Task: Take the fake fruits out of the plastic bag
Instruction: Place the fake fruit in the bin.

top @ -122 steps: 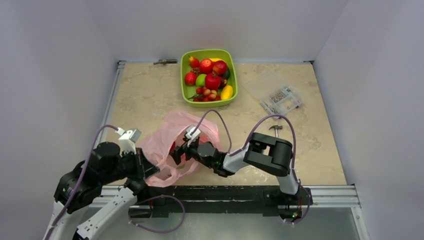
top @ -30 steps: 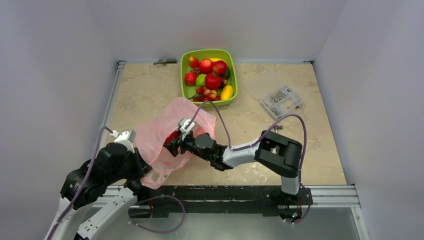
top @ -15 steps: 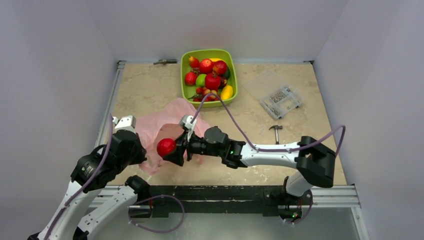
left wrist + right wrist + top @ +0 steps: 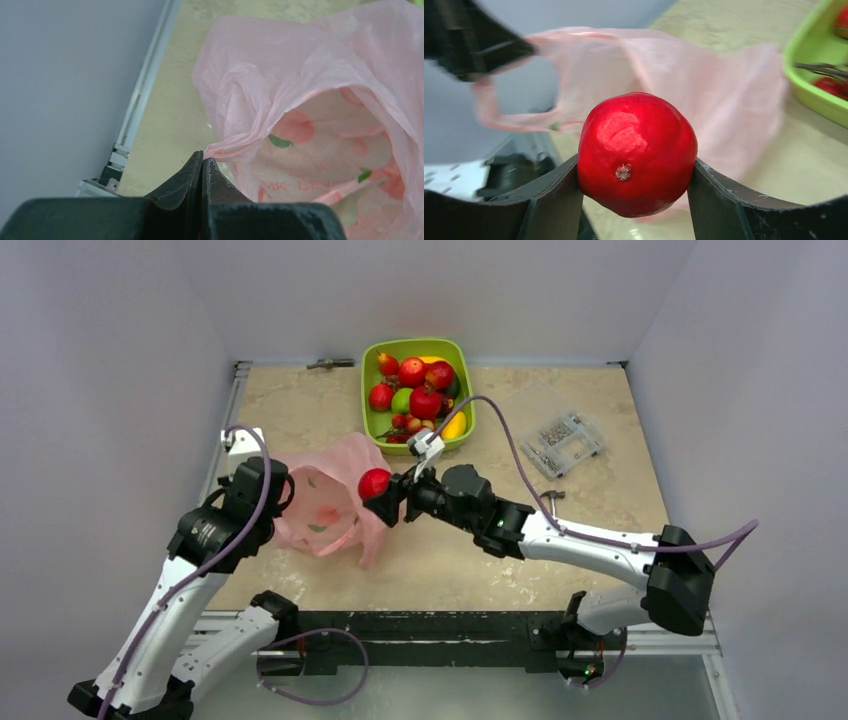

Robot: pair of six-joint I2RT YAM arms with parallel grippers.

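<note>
Left arm (image 4: 185,570) comes up from its base at the near left, elbow bent, wrist turned to the right. The left end effector (image 4: 202,161) has both fingers pressed flat together, pinching a fold at the edge of the plastic bag (image 4: 320,100). Right arm (image 4: 585,540) is stretched long and well above the bench (image 4: 300,420) from the near right toward the centre, with the wrist roughly level. The right end effector (image 4: 636,170) is clamped on a red fruit (image 4: 636,150), one finger on each side.
</note>
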